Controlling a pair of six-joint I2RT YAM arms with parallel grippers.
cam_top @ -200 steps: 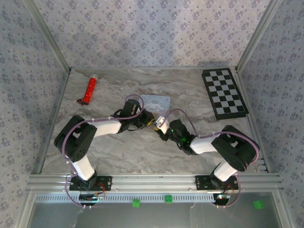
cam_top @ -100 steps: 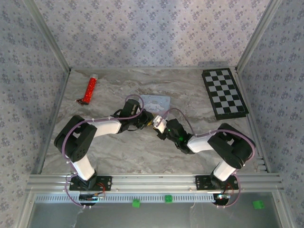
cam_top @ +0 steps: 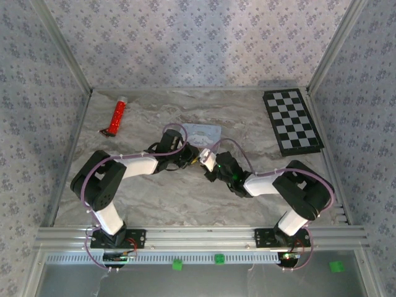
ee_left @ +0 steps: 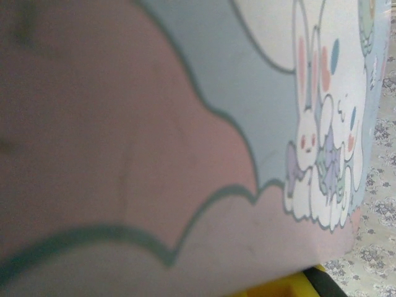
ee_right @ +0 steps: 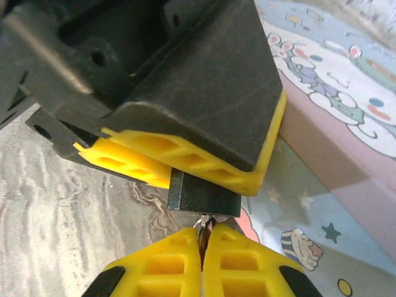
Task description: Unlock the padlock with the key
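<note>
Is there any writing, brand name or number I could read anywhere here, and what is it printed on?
No text can be read anywhere.
Pastel tin: cartoon rabbits and stars, no words visible.
Red tube: too small to tell whether it carries print.
Checkered board: plain squares, no characters.

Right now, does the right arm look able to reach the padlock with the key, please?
Probably yes: the left jaws hold the padlock, one face bare, and the key in the right jaws sits right at it.
</note>
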